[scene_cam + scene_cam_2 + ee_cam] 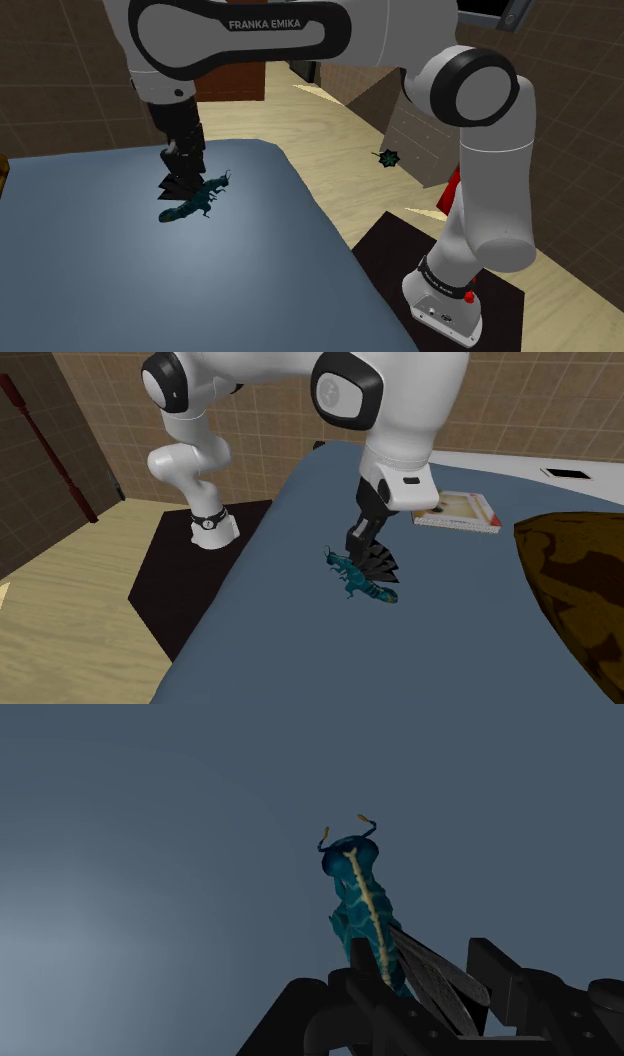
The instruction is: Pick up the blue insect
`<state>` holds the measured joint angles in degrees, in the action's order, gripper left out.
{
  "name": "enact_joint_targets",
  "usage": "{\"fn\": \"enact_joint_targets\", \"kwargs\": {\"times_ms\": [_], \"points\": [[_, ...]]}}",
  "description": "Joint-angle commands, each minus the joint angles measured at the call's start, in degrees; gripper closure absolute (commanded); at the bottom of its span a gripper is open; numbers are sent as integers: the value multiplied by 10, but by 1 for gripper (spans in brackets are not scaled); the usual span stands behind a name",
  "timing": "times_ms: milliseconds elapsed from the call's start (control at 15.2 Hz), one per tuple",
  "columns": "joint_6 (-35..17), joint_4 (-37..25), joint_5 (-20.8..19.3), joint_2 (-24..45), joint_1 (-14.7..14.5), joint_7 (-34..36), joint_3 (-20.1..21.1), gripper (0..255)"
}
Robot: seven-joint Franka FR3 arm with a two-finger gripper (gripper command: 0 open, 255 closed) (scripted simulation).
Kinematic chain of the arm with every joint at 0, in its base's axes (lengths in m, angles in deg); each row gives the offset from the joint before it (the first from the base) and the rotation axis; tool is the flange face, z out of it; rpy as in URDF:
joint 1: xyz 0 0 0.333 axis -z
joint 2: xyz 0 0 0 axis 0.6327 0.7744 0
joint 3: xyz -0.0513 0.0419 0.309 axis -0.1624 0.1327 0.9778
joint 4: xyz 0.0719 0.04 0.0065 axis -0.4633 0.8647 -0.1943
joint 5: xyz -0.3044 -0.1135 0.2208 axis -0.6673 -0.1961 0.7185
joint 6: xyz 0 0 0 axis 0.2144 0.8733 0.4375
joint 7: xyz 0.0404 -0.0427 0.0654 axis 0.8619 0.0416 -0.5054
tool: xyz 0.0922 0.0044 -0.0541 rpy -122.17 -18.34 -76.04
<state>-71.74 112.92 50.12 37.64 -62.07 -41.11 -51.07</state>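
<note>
The blue insect is teal with a pale stripe down its back, grey wings and yellow-tipped feelers. It lies on the blue-grey table, near the middle, and also shows as the blue insect and the blue insect. My black gripper is down at the insect's rear end. In the wrist view the gripper has its fingers apart. One finger presses the body and the other meets the wing. The insect's head points away from the hand.
A flat book lies on the table beyond the gripper. A brown mottled object sits at the second exterior view's right. A small dark spiky thing rests on the wooden floor beside the table. The stand is at the shoulder view's lower right.
</note>
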Motion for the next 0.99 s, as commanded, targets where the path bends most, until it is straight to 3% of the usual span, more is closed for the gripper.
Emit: {"fn": "enact_joint_targets", "kwargs": {"times_ms": [0, 924], "points": [[0, 0, 1, 1, -1, 0, 1, 255], [115, -138, -5, 25, -15, 2, 2, 255]]}}
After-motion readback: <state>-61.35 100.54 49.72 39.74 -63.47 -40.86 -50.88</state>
